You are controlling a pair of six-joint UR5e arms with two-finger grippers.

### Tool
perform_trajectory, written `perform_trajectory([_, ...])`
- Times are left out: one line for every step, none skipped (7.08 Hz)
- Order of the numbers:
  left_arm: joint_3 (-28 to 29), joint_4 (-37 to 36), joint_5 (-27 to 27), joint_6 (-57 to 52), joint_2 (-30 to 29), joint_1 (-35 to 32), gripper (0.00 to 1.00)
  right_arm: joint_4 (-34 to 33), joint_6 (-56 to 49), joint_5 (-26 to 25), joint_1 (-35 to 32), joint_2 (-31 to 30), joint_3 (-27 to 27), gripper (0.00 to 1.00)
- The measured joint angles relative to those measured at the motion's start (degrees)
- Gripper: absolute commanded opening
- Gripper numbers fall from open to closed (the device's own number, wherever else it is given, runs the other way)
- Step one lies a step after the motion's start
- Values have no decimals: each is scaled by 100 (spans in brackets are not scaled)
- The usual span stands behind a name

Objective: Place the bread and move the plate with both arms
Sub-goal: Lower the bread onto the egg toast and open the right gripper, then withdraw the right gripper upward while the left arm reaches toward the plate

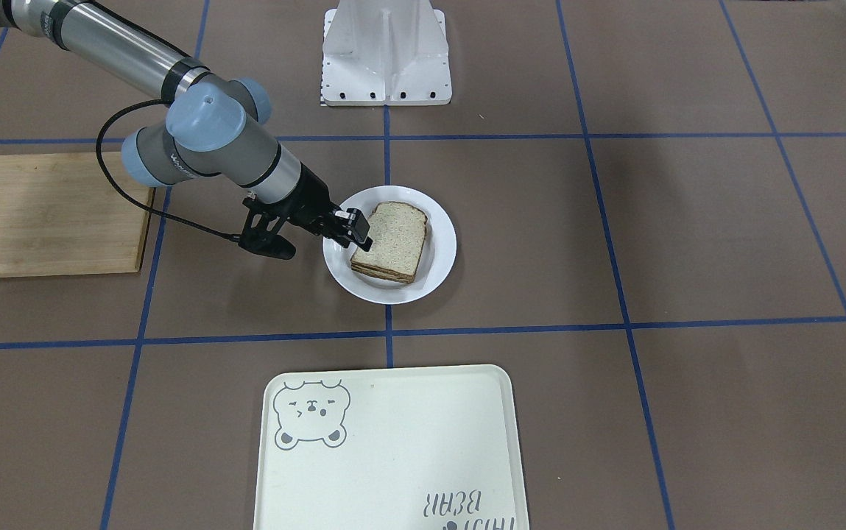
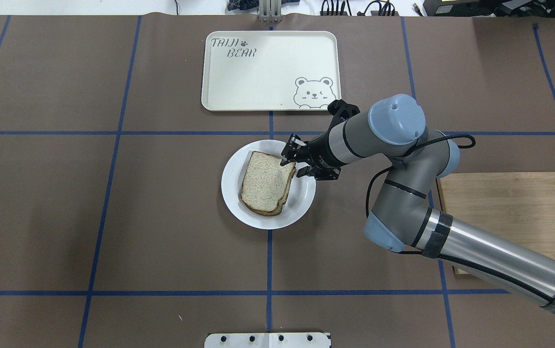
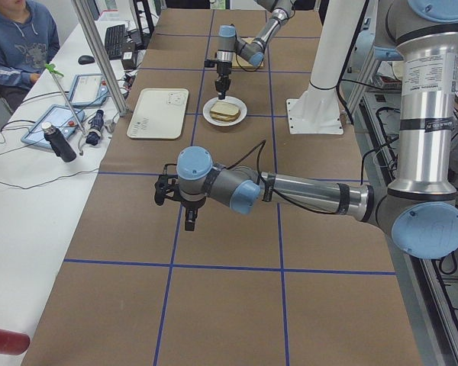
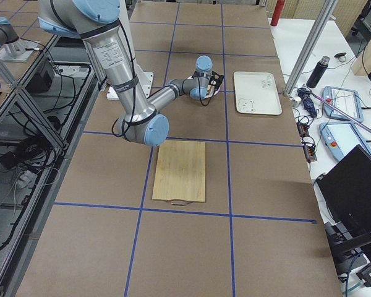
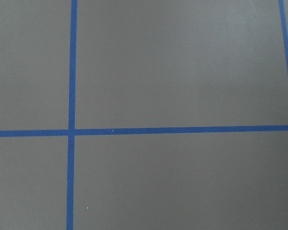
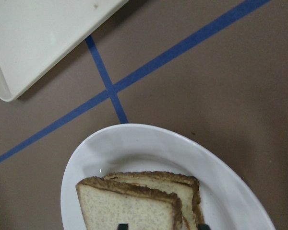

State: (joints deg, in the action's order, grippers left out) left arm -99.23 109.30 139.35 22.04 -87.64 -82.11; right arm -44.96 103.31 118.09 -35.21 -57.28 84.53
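I see right gripper (image 1: pixel 358 234) fingers apart over bread (image 1: pixel 393 239) on plate (image 1: pixel 441 258); left gripper (image 3: pixel 189 223) far from plate, wide open and empty.

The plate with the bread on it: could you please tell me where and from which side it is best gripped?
Probably the broad bare rim of the plate on the robot's left side, approached low from that side so as to pinch the rim's edge. The bread covers the middle, and the right tool hangs over the opposite side.
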Motion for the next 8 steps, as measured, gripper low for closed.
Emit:
perform_trajectory([24,146,80,9,-2,70,98,-13,-63,222,-215,-64,40,100])
perform_trajectory([39,227,326,89,-27,199,98,-21,-313,546,-554,-223,94,100])
perform_trajectory([35,331,685,453,-127,346,98,-104,-927,913,-991,-453,140,100])
perform_trajectory([33,605,938,1130,-290,566,98,-430,-1761,1207,-1415,-615,161,100])
perform_trajectory([46,1025,1032,1997,-500,859,98,-1006,-2700,1375,-1792,-680,184,100])
perform_trajectory([64,1408,1033,2845,-749,1151,98,-1637,-3576,1444,-2123,-706,230,100])
perform_trajectory([82,1754,884,3536,-970,1440,98,-2266,-4375,1471,-2443,-717,317,100])
perform_trajectory([163,2105,588,4118,-1208,1740,98,-2888,-5146,1480,-2727,-723,431,100])
